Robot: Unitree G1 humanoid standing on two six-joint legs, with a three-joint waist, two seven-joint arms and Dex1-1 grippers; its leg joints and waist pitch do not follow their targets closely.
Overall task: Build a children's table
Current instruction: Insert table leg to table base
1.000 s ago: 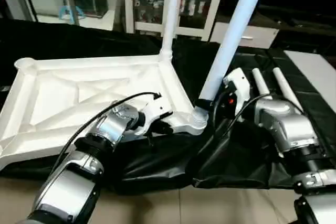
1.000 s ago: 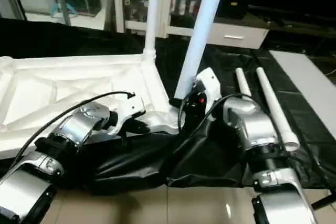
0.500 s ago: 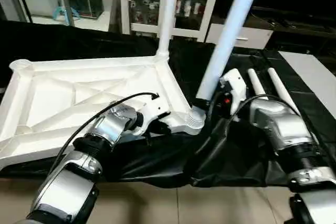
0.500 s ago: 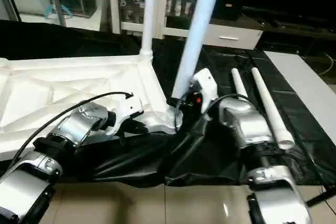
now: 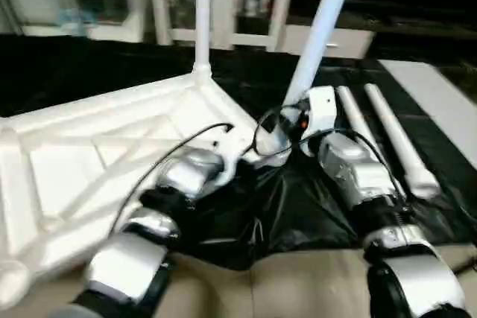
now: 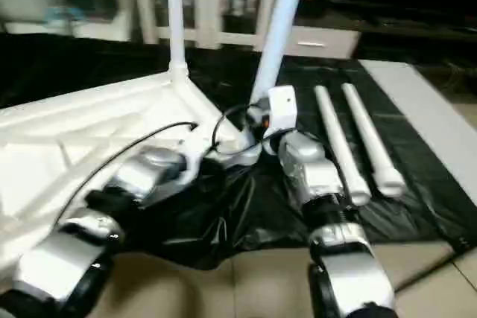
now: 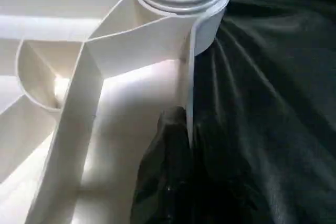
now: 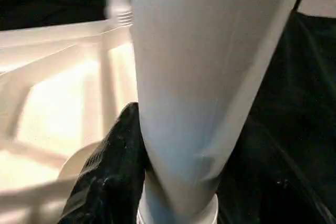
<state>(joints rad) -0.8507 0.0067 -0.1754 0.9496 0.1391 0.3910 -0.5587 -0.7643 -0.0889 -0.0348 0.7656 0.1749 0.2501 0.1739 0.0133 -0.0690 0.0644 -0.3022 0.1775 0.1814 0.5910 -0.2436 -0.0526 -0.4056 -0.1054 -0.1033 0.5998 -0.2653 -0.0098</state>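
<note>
One white plastic tabletop (image 5: 89, 154) lies upside down on black cloth (image 5: 298, 206), ribs up. Four long round legs: two standing in corners (image 5: 201, 13), two loose (image 5: 395, 139). Left gripper (image 7: 181, 145) pinches tabletop rim. Right gripper (image 8: 173, 182) clamps standing leg (image 8: 210, 77).

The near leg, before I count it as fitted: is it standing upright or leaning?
Leaning. The near leg slants away from its corner socket, while the far leg stands straight.
</note>
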